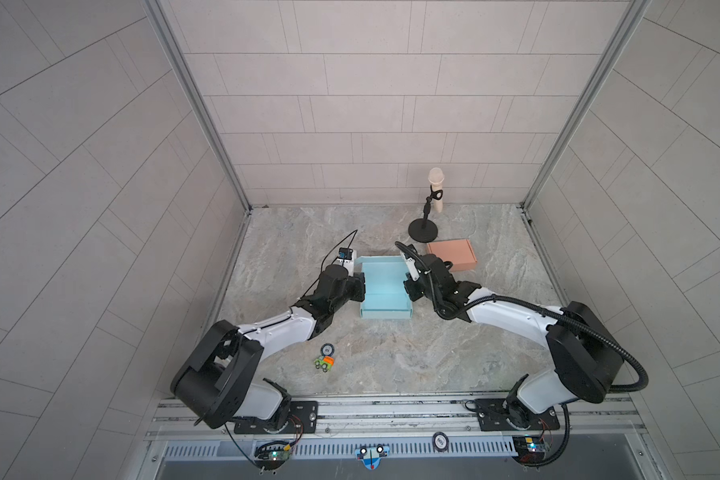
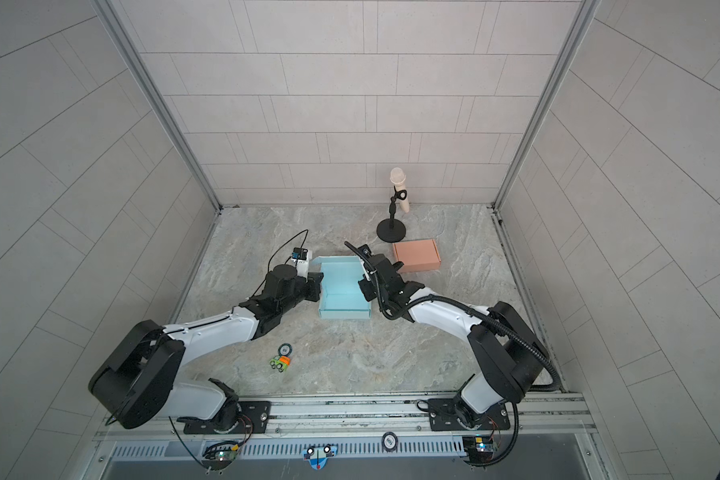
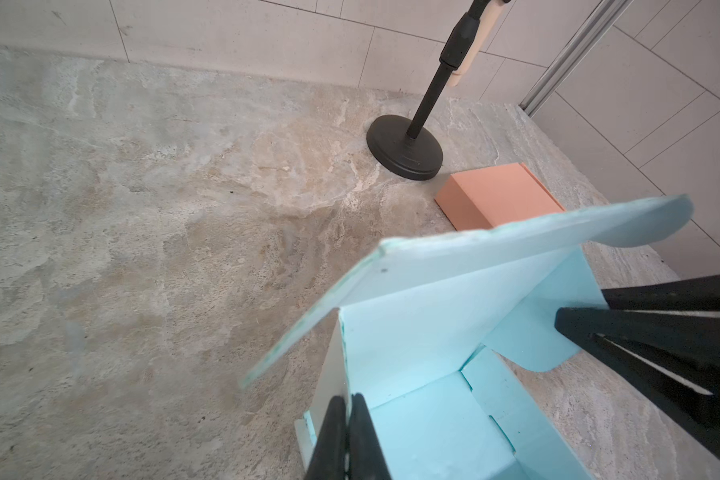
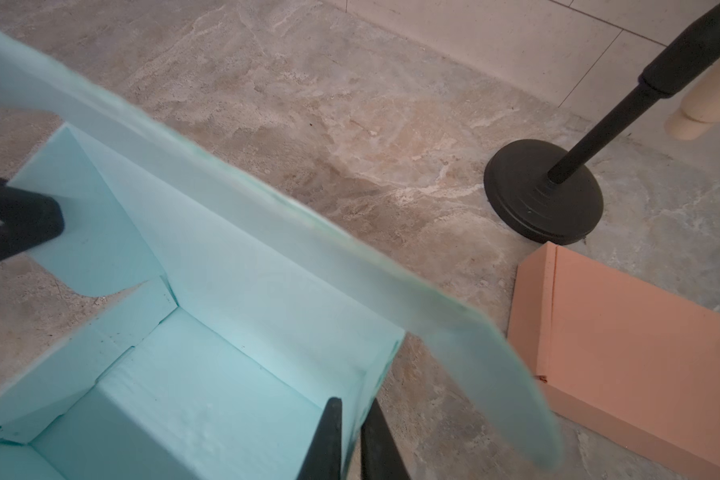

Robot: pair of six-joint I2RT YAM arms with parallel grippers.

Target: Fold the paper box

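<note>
Two arms work here, each with one pincer, and between them sits one pale blue paper box (image 1: pixel 385 291) on the stone-patterned table (image 1: pixel 391 365). The left pincer (image 3: pixel 346 401) is pinched tight on the lid's left side flap, one finger inside and one outside. The right pincer (image 4: pixel 352 405) straddles the lid's right side flap the same way, its jaws narrow with a slim gap; whether they press the card I cannot tell. The box is open on top, its four walls raised. Its one lid (image 3: pixel 516 245) stands up from the far wall, tilted, with a rounded tab at each end.

Beyond the right pincer, just past it, lies one closed peach box (image 1: pixel 452 255), flat on the table and apart from the blue one. Past that stands one cream microphone (image 1: pixel 436 183) clipped to one black stand (image 1: pixel 422 230) with a round base.

Behind the left pincer, back near its forearm, lie two small things close together: one round badge (image 1: pixel 327 349) and one green and orange toy car (image 1: pixel 324 363).
</note>
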